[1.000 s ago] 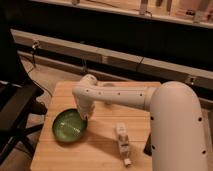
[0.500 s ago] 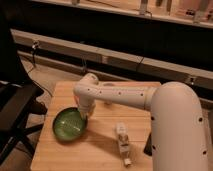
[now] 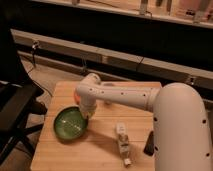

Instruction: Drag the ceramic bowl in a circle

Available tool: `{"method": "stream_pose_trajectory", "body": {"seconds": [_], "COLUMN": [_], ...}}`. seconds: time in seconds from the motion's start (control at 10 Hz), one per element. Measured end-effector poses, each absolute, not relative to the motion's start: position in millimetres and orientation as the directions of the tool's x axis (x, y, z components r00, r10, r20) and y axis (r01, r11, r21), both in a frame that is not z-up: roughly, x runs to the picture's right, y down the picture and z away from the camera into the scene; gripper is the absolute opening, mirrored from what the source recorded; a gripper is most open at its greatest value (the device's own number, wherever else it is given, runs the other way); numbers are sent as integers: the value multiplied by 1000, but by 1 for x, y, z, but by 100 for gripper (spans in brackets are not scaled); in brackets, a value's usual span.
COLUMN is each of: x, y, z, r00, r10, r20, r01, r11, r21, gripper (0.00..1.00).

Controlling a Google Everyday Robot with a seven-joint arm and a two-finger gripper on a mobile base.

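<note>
The ceramic bowl (image 3: 70,123) is a round, shallow, glossy green dish on the left part of the wooden table (image 3: 100,150). My white arm reaches across from the right and bends down. Its gripper (image 3: 86,114) is at the bowl's right rim, touching or just inside it. The arm's end hides the point of contact.
A small pale bottle-like object (image 3: 122,143) lies on the table to the right of the bowl. A dark object (image 3: 149,144) is next to my arm's base. Something orange (image 3: 75,95) peeks out behind the arm. A black chair (image 3: 15,107) stands to the left of the table.
The bowl and the gripper have shifted very slightly to the right and away; otherwise nothing has moved.
</note>
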State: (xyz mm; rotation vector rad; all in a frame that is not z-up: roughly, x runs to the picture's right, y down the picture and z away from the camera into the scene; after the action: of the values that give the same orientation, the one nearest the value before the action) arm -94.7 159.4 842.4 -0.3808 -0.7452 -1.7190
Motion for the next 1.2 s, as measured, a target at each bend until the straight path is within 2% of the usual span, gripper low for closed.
{"method": "stream_pose_trajectory", "body": {"seconds": [0.6, 1.2], "x": [-112, -130], "y": [148, 207], "z": [829, 828], "r00": [-426, -445], "r10": [-699, -671], "r20": [574, 592], "r01": [903, 892], "r11": [-293, -271], "r21": [313, 363], "gripper": [0, 0]}}
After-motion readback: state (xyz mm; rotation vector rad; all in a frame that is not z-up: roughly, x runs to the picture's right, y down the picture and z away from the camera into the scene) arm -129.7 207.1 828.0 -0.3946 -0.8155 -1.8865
